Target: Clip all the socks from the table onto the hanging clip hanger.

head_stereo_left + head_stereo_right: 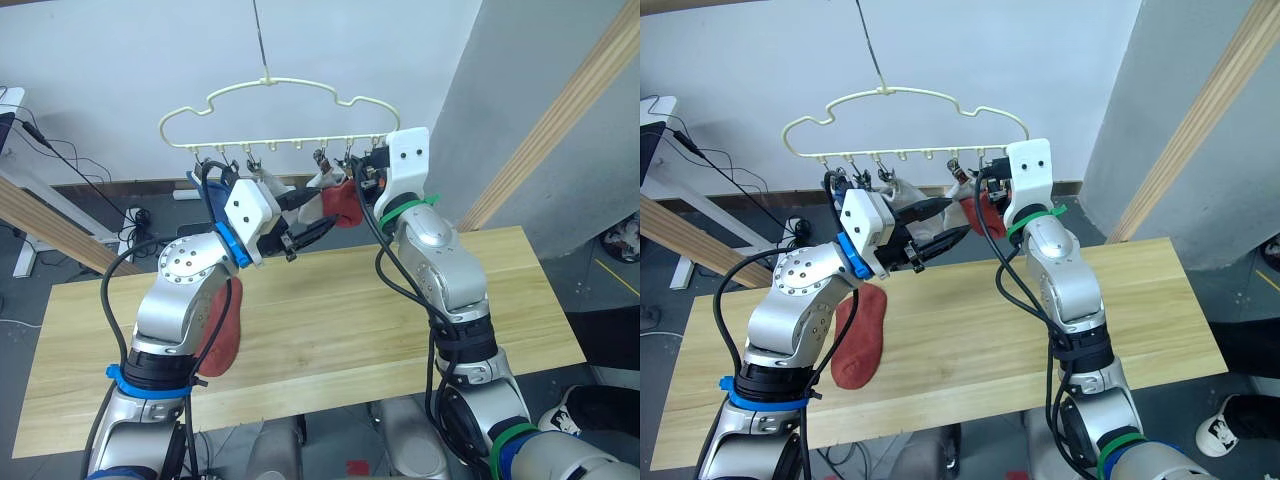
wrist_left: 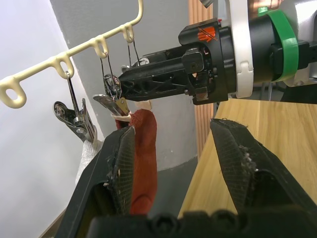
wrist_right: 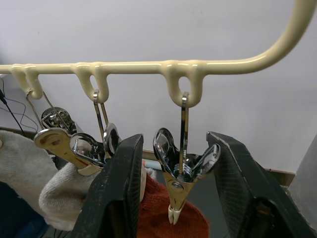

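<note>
Looks like a robotics lab or test room rather than a home: plain white wall [image 1: 120, 60] and grey partition [image 1: 540, 90], bare grey floor [image 1: 30, 290] with loose black cables [image 1: 60, 150] running to a power strip [image 1: 135, 214] by the skirting, a pale wooden tabletop [image 1: 330, 320] standing alone in the middle, slanted wooden poles [image 1: 560, 110] of a makeshift frame on either side, a cream clip hanger [image 1: 275, 110] hung on a wire from above, edge of a white desk [image 1: 12, 100] at far left
</note>
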You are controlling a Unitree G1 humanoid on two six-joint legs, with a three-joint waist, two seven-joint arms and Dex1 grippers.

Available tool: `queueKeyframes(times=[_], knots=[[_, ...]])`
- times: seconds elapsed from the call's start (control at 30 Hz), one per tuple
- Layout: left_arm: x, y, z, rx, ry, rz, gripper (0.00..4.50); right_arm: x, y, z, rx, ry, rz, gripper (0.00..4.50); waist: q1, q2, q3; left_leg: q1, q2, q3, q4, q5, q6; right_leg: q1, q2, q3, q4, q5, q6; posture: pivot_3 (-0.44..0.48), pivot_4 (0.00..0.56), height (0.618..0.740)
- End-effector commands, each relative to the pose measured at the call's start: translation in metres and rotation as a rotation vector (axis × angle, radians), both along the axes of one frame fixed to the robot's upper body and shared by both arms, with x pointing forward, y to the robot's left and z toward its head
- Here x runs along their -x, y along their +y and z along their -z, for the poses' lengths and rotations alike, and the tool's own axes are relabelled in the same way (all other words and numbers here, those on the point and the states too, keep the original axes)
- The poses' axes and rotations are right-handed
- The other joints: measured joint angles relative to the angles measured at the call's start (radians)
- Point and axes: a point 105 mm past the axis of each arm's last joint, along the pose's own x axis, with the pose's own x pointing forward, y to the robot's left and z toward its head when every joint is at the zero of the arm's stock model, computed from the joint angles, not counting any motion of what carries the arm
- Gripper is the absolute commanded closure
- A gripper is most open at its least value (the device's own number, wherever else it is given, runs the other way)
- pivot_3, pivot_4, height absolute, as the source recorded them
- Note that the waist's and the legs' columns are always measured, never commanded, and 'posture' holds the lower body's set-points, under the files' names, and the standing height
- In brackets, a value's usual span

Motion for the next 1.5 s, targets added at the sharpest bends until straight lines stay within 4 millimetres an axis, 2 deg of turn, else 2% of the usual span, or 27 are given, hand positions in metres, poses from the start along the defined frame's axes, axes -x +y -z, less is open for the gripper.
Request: queueKeyframes(times=[0.03,0.1,0.23,0.33,0.47,0.8,1.0,1.1,1.23,1.33,1.43,1.5], knots=[[0.005,-0.004,-0.005,0.004,-0.030,0.013,1.81,0.006,0.006,-0.018,-0.014,-0.072,-0.025,2.58,0.000,0.000,0.000,0.000,0.000,0.000,0.000,0.000,0.000,0.000,0.000,0.000,0.000,0.000,0.000,-0.223,0.317,0.731],[0.005,-0.004,-0.004,0.004,-0.029,0.012,1.81,0.006,0.006,-0.018,-0.014,-0.076,-0.022,2.98,0.000,0.000,0.000,0.000,0.000,0.000,0.000,0.000,0.000,0.000,0.000,0.000,0.000,0.000,0.000,-0.223,0.317,0.731],[0.006,-0.003,-0.001,0.005,-0.019,0.006,1.81,0.005,0.004,-0.019,-0.015,-0.083,-0.015,4.14,0.000,0.000,0.000,0.000,0.000,0.000,0.000,0.000,0.000,0.000,0.000,0.000,0.000,0.000,0.000,-0.224,0.318,0.731],[0.007,-0.001,0.003,0.008,-0.009,-0.011,1.81,0.005,0.004,-0.019,-0.014,-0.085,-0.014,4.35,0.000,0.000,0.000,0.000,0.000,0.000,0.000,0.000,0.000,0.000,0.000,0.000,0.000,0.000,0.000,-0.226,0.315,0.731],[0.009,0.004,0.009,0.017,0.005,-0.048,1.81,0.006,0.003,-0.018,-0.011,-0.087,-0.015,4.35,0.000,0.000,0.000,0.000,0.000,0.000,0.000,0.000,0.000,0.000,0.000,0.000,0.000,0.000,0.000,-0.226,0.311,0.731],[0.017,0.046,0.059,-0.044,0.054,-0.340,1.81,0.008,0.002,-0.020,-0.006,-0.106,-0.030,4.35,0.000,0.000,0.000,0.000,0.000,0.000,0.000,0.000,0.000,0.000,0.000,0.001,0.001,0.000,0.000,-0.217,0.309,0.731],[0.024,0.057,0.074,-0.021,0.118,-0.396,1.81,0.007,0.003,-0.021,-0.008,-0.109,-0.036,4.35,0.002,0.000,0.000,0.000,0.000,0.000,0.000,0.000,0.000,0.000,0.000,0.001,0.001,0.000,0.000,-0.215,0.311,0.731],[0.021,0.092,0.093,0.112,0.219,-0.633,1.81,0.007,0.002,-0.020,-0.007,-0.105,-0.032,4.35,0.002,0.001,0.000,0.000,0.000,0.001,0.000,0.000,0.000,0.000,0.000,0.001,0.000,0.000,0.000,-0.218,0.314,0.731],[0.020,0.137,0.117,0.247,0.333,-0.911,0.99,0.007,0.001,-0.017,0.000,-0.094,-0.031,4.35,0.002,0.001,0.000,0.000,0.000,0.000,0.000,0.000,0.000,0.000,0.000,0.000,0.000,0.000,0.000,-0.220,0.318,0.731],[0.023,0.148,0.138,0.229,0.416,-0.995,0.05,0.007,0.000,-0.017,0.003,-0.091,-0.032,4.35,0.002,0.001,0.000,0.001,0.001,0.000,0.000,0.000,0.000,0.000,0.000,0.000,0.002,0.000,0.000,-0.220,0.320,0.731],[0.026,0.153,0.164,0.205,0.543,-1.055,0.00,0.007,0.001,-0.016,0.004,-0.087,-0.036,4.35,0.002,0.000,0.000,0.001,0.000,0.001,0.001,0.000,0.000,0.000,0.000,0.001,0.002,0.000,0.000,-0.218,0.321,0.731],[0.025,0.153,0.170,0.209,0.572,-1.062,0.00,0.007,0.002,-0.016,0.004,-0.086,-0.040,4.35,0.002,0.000,0.000,0.001,0.000,0.001,0.001,0.000,0.000,0.000,0.000,0.000,0.002,0.000,0.000,-0.221,0.322,0.731]])
